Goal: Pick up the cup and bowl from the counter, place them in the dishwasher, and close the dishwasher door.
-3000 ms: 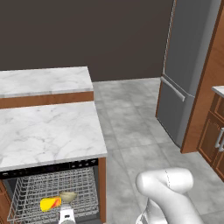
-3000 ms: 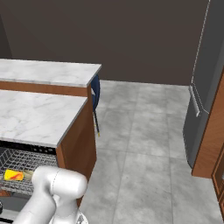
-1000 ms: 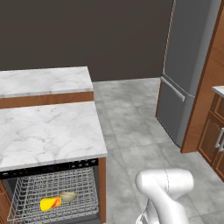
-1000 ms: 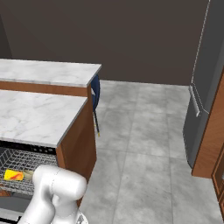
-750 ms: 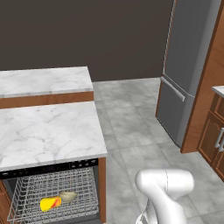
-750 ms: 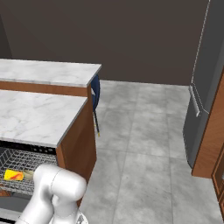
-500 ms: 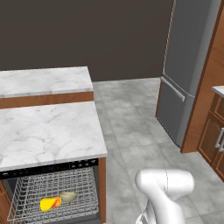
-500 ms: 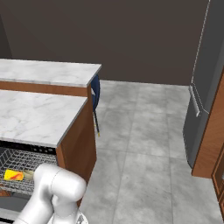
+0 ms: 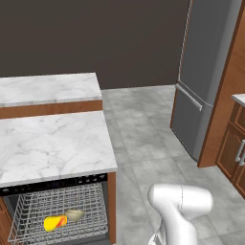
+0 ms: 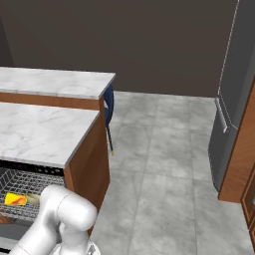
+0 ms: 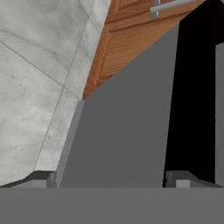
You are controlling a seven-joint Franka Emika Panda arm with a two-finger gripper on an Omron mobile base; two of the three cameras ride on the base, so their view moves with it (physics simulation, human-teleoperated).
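The cup [image 9: 55, 222] lay on its side in the wire rack [image 9: 57, 213] of the dishwasher [image 9: 60, 210], at about 8 o'clock in the left base view. The bowl [image 9: 74, 215] sat just beside it, toward 3 o'clock of the cup, apparently touching it. In the right base view the cup [image 10: 16, 199] showed at 8 o'clock, in full view.

The rack stood pulled out under the counter [image 9: 52, 143], below the black control strip [image 9: 57, 183]. A higher marble slab [image 9: 48, 88] sat behind the counter, toward 10 o'clock.

In the hand view the dishwasher door [image 11: 122, 131], a flat grey panel, lay close before the gripper [image 11: 113, 178], with its black handle [image 11: 192, 87] toward 2 o'clock. The two fingers [image 11: 41, 177] stood spread wide, holding nothing; whether they touched the panel could not be told. Wood cabinet fronts [image 11: 131, 39] appeared at 12 o'clock, floor tiles [image 11: 35, 65] at 10 o'clock.

The fridge [image 9: 206, 72] stood at 2 o'clock in the left base view.
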